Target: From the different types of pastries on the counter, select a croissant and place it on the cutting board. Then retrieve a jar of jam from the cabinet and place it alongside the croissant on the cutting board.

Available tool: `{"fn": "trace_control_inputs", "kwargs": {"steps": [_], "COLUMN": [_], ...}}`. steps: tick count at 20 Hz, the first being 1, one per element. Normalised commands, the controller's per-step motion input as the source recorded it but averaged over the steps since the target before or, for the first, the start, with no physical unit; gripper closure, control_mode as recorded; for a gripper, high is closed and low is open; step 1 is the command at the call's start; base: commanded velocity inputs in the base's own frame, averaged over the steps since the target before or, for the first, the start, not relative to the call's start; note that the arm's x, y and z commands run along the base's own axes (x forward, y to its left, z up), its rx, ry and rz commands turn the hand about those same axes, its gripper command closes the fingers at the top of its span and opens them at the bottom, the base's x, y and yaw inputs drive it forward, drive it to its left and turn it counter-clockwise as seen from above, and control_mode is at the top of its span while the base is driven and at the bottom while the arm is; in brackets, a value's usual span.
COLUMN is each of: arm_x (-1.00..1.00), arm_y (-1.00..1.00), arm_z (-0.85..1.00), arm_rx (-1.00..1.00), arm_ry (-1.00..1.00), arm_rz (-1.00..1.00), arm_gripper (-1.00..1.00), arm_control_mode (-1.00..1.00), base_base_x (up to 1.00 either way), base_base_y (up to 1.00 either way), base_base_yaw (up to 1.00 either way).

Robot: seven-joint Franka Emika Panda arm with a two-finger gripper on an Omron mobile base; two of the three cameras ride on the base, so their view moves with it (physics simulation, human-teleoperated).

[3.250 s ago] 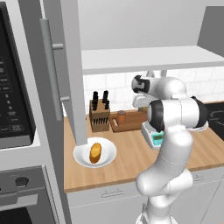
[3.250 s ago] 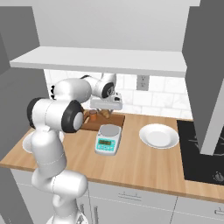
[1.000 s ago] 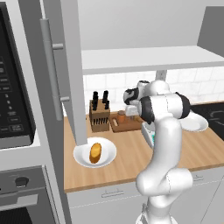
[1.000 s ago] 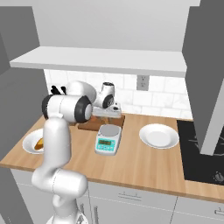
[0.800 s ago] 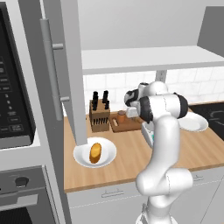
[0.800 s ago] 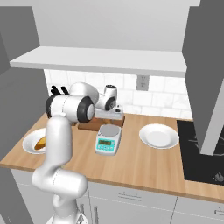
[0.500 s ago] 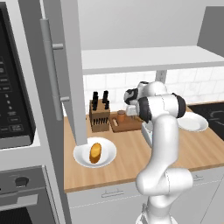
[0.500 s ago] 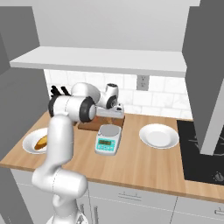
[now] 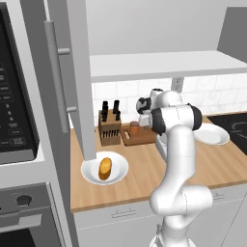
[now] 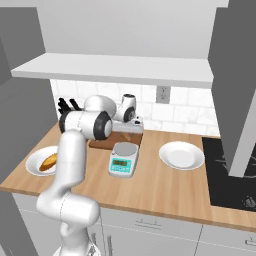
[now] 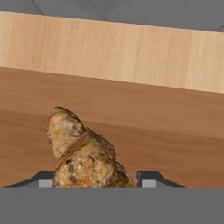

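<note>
Fingers (image 11: 94, 179) closed on the croissant (image 11: 83, 155) low-centre over the cutting board (image 11: 131, 127), not released; jam jar (image 9: 134, 128) already on board.

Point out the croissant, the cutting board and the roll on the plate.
croissant (image 11: 83, 155), hand view, middle of its lumpy body.
cutting board (image 11: 166, 131), hand view, bare darker wood right of the croissant.
roll (image 9: 105, 168), left base view, middle of its smooth top.

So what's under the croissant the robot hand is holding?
The croissant sits between the gripper's fingertips, above the brown cutting board. Pale counter shows beyond the board. Whether it touches the board can't be seen; its underside is covered.
</note>
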Motion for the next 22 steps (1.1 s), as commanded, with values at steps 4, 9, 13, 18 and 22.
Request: {"fn": "trace_control_inputs", "kwargs": {"steps": [4,9,13,18,22], "arm_x": [0.53,0.02,-0.23,-0.10,-0.32], "arm_y": [0.09,0.00,0.00,0.02,0.15], "arm_z": [-0.13,-0.08,-0.78,-0.86,-1.00], "arm_rx": [-0.02,0.00,0.00,0.00,-0.04], "arm_ry": [0.00,0.00,0.00,0.00,0.00], "arm_rz": [0.00,0.00,0.00,-0.01,-0.03], "arm_gripper": [1.00,1.00,1.00,1.00,1.00], "arm_control_mode": [-1.00,-1.00,-1.00,-1.00,-1.00], "base_base_x": [0.00,0.00,0.00,0.00,0.00], "base_base_y": [0.00,0.00,0.00,0.00,0.00], "base_base_yaw": [0.00,0.00,0.00,0.00,0.00]}}
